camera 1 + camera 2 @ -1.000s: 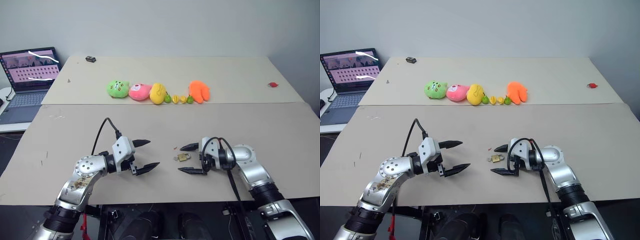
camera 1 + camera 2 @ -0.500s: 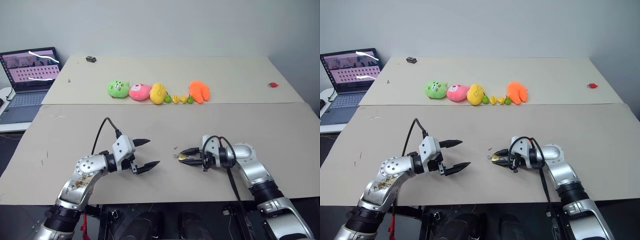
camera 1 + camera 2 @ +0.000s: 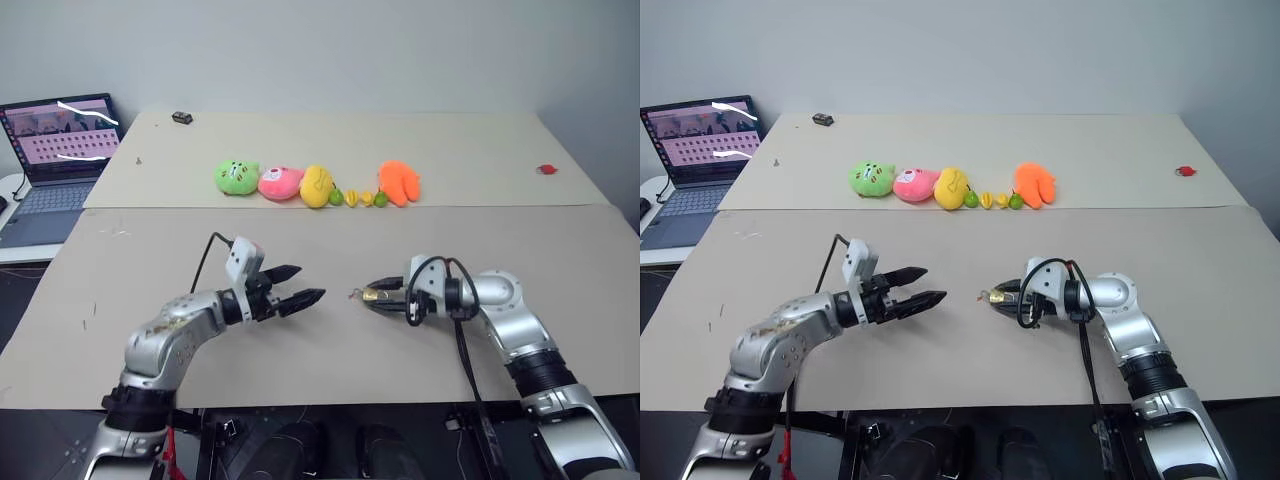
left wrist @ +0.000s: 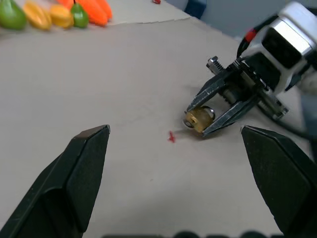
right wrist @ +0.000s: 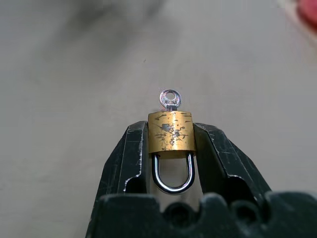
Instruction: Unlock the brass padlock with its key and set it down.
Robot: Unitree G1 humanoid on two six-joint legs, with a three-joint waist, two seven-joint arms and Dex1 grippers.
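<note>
Two tan tables point(image 3: 560, 250), left gripper point(image 3: 300, 285) jaws apart, right gripper point(image 5: 170, 144) clamping brass padlock point(image 5: 171, 131)

bare table point(image 3: 330, 360) between pincers, toys point(image 3: 316, 186) far

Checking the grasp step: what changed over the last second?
The right hand, a second ago open around the brass padlock on the table, closed on its body and lifted it off the surface. The key sits in the lock, pointing away from the hand. The left hand rolled and edged toward the padlock, fingers open. The plush toys and laptop stayed put.
</note>
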